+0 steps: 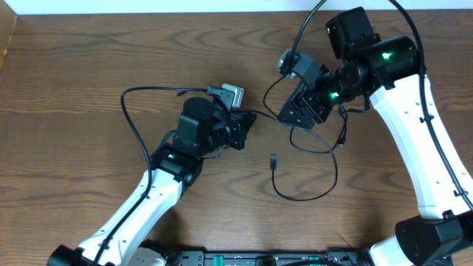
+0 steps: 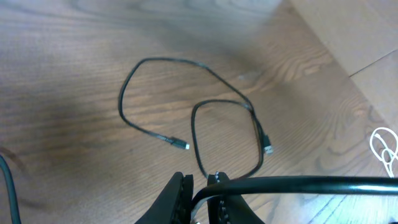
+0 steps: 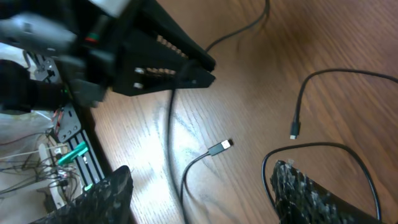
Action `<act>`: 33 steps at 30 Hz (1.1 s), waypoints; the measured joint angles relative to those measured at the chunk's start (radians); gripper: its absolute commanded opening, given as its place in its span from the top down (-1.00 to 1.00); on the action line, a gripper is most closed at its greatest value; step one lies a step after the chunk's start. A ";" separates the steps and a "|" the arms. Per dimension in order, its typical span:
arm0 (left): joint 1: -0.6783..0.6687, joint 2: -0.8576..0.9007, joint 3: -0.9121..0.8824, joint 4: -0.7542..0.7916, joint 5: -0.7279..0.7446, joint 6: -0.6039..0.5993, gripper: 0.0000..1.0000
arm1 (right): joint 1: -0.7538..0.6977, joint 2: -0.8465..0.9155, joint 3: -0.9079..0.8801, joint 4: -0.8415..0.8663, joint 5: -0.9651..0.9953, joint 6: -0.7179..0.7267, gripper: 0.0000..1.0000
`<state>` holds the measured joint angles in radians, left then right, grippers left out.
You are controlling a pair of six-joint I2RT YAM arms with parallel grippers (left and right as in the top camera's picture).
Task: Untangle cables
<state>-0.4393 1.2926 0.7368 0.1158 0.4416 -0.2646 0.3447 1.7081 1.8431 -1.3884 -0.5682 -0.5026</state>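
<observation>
A thin black cable (image 2: 249, 107) is seen lying in loose, overlapping loops on the brown wood-grain table (image 1: 74, 74), at the centre and right of centre of the overhead view, between the two arms. One small plug end (image 1: 273, 158) rests on bare wood below the grippers. A second plug end (image 1: 341, 145) lies to its right, beside the right arm.

One stretch of the cable is lifted and pinched between the pressed-together fingers of the left gripper (image 2: 199, 186), at the bottom edge of the left wrist view, and runs out straight to the right. The right gripper (image 3: 200, 173) is held near it, with fingers spread wide and nothing gripped between them. A cable loop passes close by the finger at the lower right of the right wrist view.

At the far right edge of the left wrist view a thin white looped cord (image 2: 384, 148) is glimpsed, possibly the other cable, though too little is shown to be sure. A thicker black lead (image 1: 124, 103) arcs out from the left arm. A metal rail with loose wires (image 3: 68, 155) is visible at the lower left of the right wrist view.
</observation>
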 measured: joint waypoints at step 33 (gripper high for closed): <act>0.000 0.017 -0.001 0.173 0.107 -0.079 0.72 | 0.044 0.000 -0.098 0.105 0.027 -0.061 0.07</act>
<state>-0.4393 1.3098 0.7357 0.2890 0.5484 -0.3435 0.3885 1.7081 1.7451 -1.2835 -0.5411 -0.5632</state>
